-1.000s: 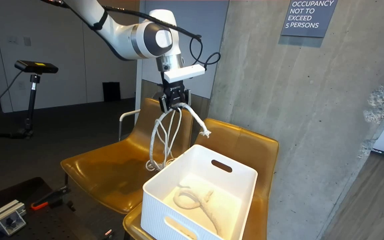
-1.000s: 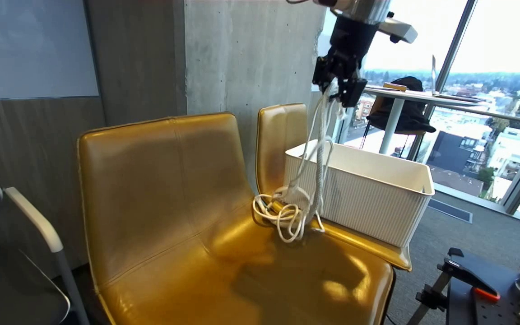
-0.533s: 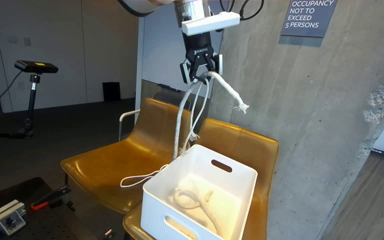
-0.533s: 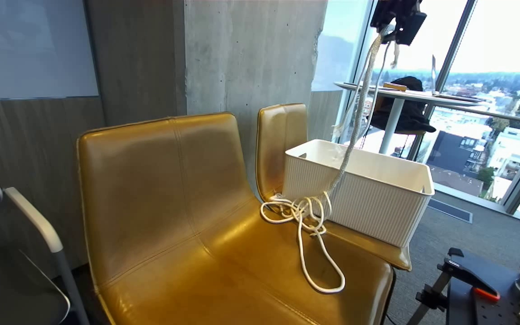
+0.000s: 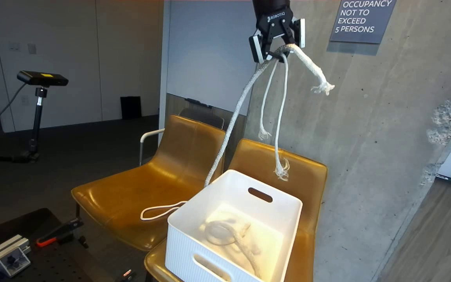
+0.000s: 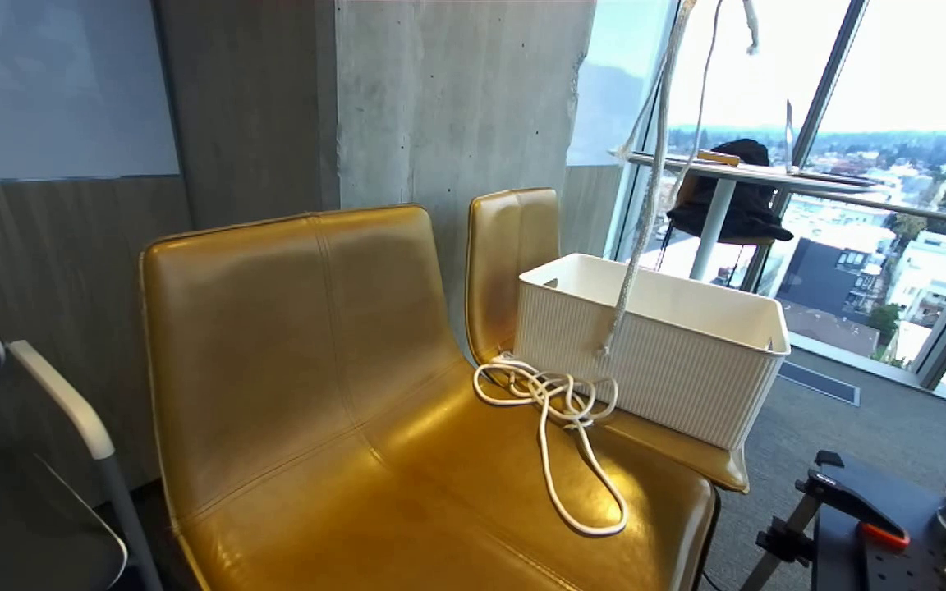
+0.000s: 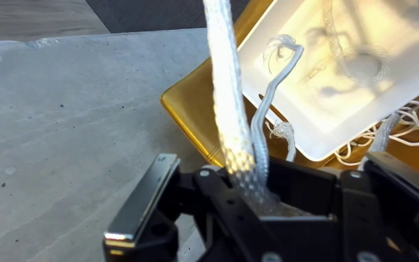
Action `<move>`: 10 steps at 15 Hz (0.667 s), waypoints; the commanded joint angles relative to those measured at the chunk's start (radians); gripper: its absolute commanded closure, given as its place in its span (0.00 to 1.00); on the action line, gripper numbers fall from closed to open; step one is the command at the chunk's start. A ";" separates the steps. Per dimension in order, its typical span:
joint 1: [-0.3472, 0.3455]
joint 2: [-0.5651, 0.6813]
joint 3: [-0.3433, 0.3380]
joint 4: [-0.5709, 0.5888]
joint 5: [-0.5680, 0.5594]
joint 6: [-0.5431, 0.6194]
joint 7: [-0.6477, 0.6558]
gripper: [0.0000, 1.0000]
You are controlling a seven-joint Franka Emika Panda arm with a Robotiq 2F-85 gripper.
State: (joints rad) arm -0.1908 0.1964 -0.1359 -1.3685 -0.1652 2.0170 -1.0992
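Observation:
High above the chairs, my gripper is shut on a bundle of white rope. A thick braided rope runs through it: one frayed end sticks out to the right, and its long part slants down behind the box. Two thinner frayed ends of a cord dangle from the same grip. In the wrist view the thick rope comes up out of the jaws. Loose white cord lies looped on the chair seat beside the white box. Another piece of rope rests inside that box.
The box stands on the right-hand golden chair, close to a concrete pillar. A second golden chair adjoins it. A clamp sits on a dark table at the edge, and a round table stands by the windows.
My gripper has risen and moved towards the pillar with the rope, leaving the top of an exterior view. The thin ends now hang free, and a cord loop has spread out over the seat.

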 commanded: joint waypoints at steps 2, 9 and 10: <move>-0.035 0.165 0.001 0.284 0.034 -0.089 -0.020 1.00; -0.106 0.345 -0.001 0.607 0.078 -0.206 -0.027 1.00; -0.113 0.370 -0.001 0.652 0.078 -0.226 -0.024 1.00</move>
State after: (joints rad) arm -0.2751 0.4633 -0.1364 -0.9149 -0.1142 1.8736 -1.1018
